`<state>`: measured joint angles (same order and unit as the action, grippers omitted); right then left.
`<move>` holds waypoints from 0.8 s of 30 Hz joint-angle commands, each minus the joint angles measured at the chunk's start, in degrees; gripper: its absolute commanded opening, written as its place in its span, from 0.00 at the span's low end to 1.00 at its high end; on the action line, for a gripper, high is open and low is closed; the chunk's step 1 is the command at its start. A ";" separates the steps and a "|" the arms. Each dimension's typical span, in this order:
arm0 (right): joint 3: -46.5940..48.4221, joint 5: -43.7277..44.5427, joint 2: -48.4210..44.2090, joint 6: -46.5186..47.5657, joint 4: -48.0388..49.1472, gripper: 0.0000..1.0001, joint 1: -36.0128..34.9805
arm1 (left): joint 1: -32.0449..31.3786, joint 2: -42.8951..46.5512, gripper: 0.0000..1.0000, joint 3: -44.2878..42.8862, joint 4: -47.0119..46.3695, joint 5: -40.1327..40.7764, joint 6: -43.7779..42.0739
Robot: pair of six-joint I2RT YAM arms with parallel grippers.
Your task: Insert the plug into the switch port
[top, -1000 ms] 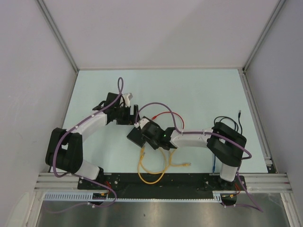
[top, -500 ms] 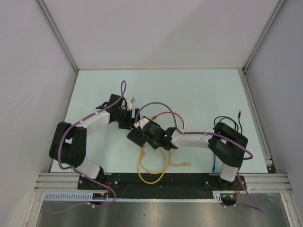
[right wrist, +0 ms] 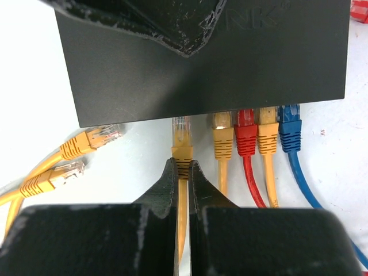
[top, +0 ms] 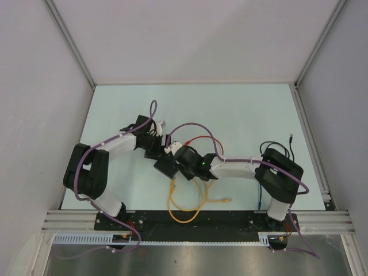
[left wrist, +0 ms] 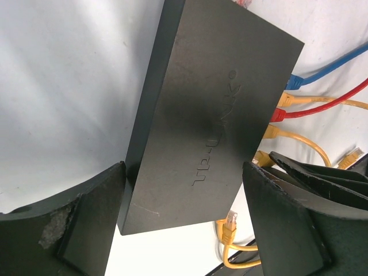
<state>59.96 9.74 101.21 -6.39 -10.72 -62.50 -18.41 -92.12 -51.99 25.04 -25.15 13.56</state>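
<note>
On port side of switch (right wrist: 259, 63), right gripper (right wrist: 183, 168) tight on plug (right wrist: 181, 135) (yellow)

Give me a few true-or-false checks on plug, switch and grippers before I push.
Right gripper pinches a yellow plug. True.
That plug sits as deep as its neighbours. False: it sticks out further from the switch.
Four other plugs are already plugged in. True.
The blue plug lies loose. False: it is plugged in; the loose plugs are yellow.
Left gripper is away from the switch. False: its fingers flank it.
</note>
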 commanded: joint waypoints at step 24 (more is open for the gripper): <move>-8.20 -7.27 -5.67 -1.08 18.19 0.00 4.31 | -1.98 -5.44 0.84 -2.42 1.15 -6.50 -2.22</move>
<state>52.71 4.03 98.32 -6.63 -0.91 -59.57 -18.46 -95.57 -53.71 25.39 -27.24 12.34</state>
